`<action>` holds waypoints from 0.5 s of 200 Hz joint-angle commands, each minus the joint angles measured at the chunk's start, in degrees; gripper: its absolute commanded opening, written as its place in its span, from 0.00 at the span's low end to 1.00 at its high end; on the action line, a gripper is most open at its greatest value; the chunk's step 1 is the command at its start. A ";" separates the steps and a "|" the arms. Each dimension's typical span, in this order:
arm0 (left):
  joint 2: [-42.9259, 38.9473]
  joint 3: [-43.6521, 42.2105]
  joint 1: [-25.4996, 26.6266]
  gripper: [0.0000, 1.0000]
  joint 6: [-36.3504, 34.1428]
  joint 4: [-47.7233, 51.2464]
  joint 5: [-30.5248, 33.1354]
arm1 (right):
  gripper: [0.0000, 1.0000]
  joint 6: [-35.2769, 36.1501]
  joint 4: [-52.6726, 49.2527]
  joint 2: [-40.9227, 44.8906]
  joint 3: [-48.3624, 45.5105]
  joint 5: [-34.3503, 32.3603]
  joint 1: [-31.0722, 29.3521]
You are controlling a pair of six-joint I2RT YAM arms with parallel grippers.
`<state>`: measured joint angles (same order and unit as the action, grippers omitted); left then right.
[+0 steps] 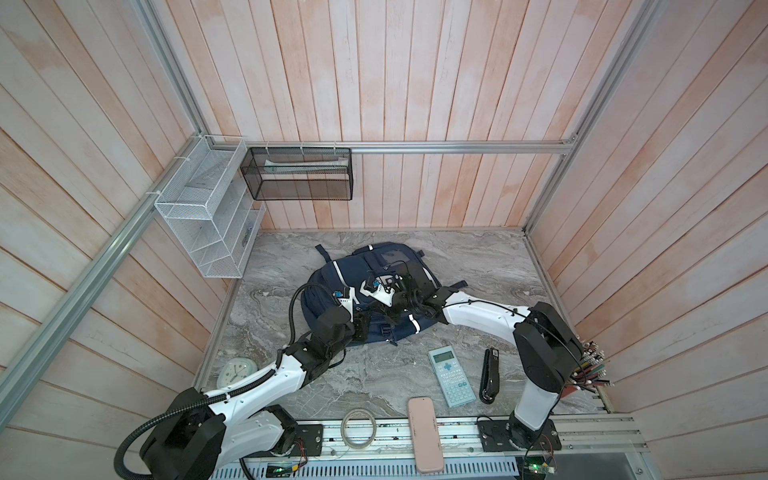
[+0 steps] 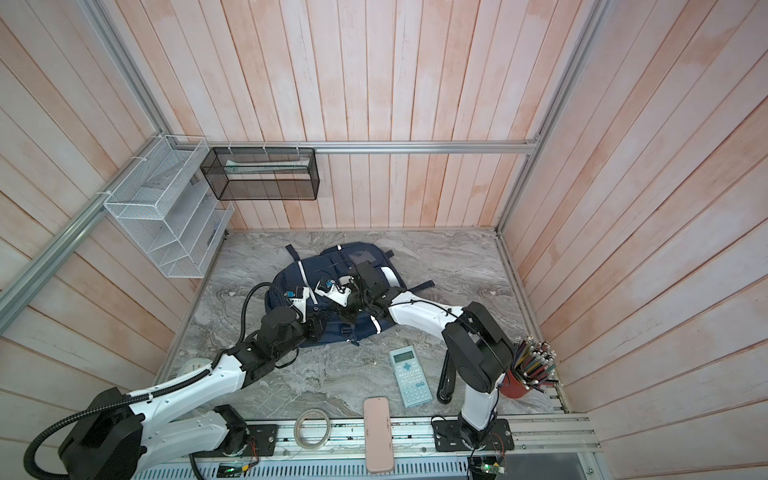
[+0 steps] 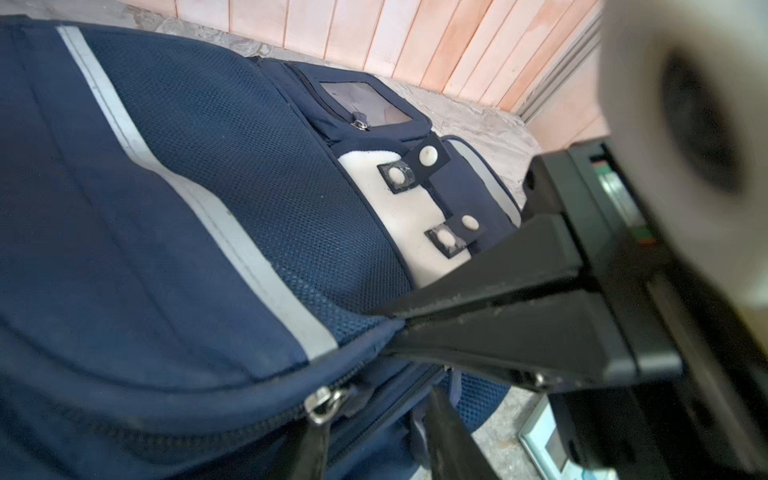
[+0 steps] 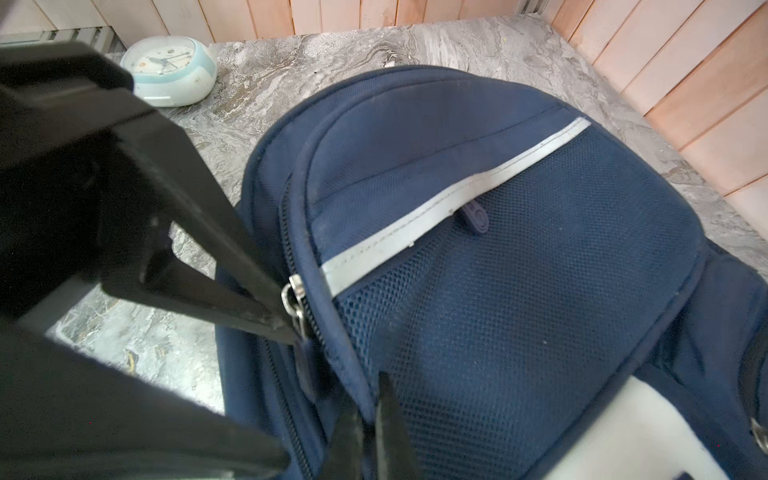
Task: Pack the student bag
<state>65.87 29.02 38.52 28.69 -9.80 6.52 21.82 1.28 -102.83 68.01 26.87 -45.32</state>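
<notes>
The student bag [image 1: 374,266], navy with pale stripes and a white front patch [image 3: 415,224], lies flat mid-table in both top views. Both grippers meet at its near edge. My right gripper [image 4: 370,415] is shut, pinching the piped rim of the mesh front pocket [image 4: 519,311]; from the left wrist view it shows as a black wedge [image 3: 498,316]. My left gripper [image 3: 376,411] has its fingers a little apart on either side of a metal zipper slider [image 3: 324,405], also seen in the right wrist view [image 4: 293,297]. Whether they clamp the slider is unclear.
In front of the bag lie a teal calculator [image 1: 451,376], a black stapler [image 1: 490,376], a pink case [image 1: 424,434] and a tape roll [image 1: 359,428]. A clock [image 1: 237,370] sits front left, a pencil cup [image 2: 525,374] front right. Wire racks [image 1: 208,212] hang on the left wall.
</notes>
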 commanded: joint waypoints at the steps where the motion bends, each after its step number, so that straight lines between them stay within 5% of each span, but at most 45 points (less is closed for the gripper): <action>1: 2.91 1.96 -0.41 0.42 -0.25 1.02 7.46 | 0.00 -3.43 3.40 2.38 -1.31 4.70 -1.71; 23: 5.64 4.08 -0.42 0.36 -0.81 4.42 9.88 | 0.00 -4.02 4.89 3.37 -2.67 3.24 -2.32; 54: 4.03 5.16 -0.54 0.05 -0.39 9.47 11.84 | 0.00 -3.20 4.68 3.84 -4.19 -0.56 -2.32; 100: -1.00 6.28 -3.02 0.00 -0.98 16.53 12.50 | 0.00 -2.45 4.00 4.40 -5.96 -3.34 -2.13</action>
<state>67.44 34.06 38.81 28.56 0.27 12.19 19.99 7.35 -101.21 63.59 22.48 -46.87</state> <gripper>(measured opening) 0.060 0.057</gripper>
